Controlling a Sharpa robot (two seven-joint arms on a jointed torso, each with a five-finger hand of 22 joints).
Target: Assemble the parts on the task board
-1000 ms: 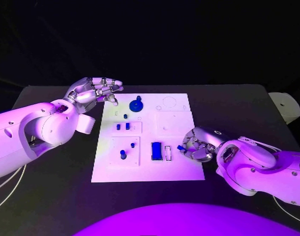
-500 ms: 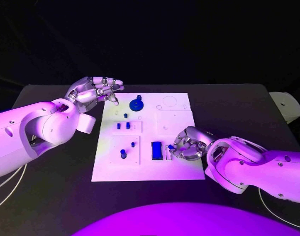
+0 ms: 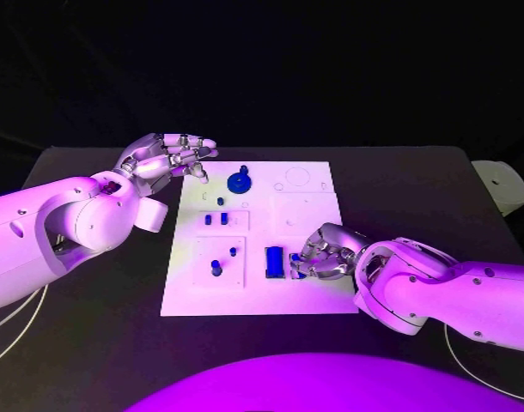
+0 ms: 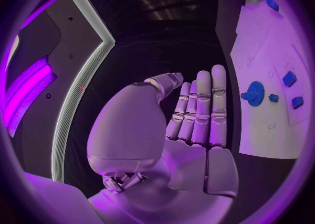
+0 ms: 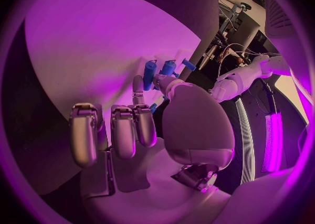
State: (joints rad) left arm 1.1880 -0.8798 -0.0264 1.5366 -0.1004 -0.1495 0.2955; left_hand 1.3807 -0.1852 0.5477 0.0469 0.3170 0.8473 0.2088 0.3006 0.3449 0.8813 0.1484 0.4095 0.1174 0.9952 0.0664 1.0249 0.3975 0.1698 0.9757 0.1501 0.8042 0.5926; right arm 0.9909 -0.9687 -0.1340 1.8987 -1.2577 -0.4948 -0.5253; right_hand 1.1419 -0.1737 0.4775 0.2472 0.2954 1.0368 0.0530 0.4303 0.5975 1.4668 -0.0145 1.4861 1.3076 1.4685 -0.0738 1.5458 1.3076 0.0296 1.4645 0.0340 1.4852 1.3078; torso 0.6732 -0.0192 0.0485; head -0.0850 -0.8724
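Note:
The white task board (image 3: 306, 210) lies mid-table. On it are a blue gear (image 3: 239, 182), two small blue blocks (image 3: 215, 221), a blue peg (image 3: 216, 269) and a tall blue block (image 3: 273, 262). My right hand (image 3: 325, 252) hovers low over the board's near right part, just beside the tall block. It pinches a small blue part (image 3: 297, 257) at its fingertips; the right wrist view shows that part (image 5: 152, 107) between thumb and finger. My left hand (image 3: 169, 156) floats off the board's far left corner, fingers apart, holding nothing. In the left wrist view the gear is to the right of the hand.
A white object (image 3: 500, 187) sits at the table's right edge. Bare black table (image 3: 101, 326) stretches on both sides of the board. Recessed outlines (image 3: 299, 180) mark the board's far right part.
My right hand has moved left over the board with the small blue part, from the board's right edge to beside the tall blue block. The left hand has stayed put.

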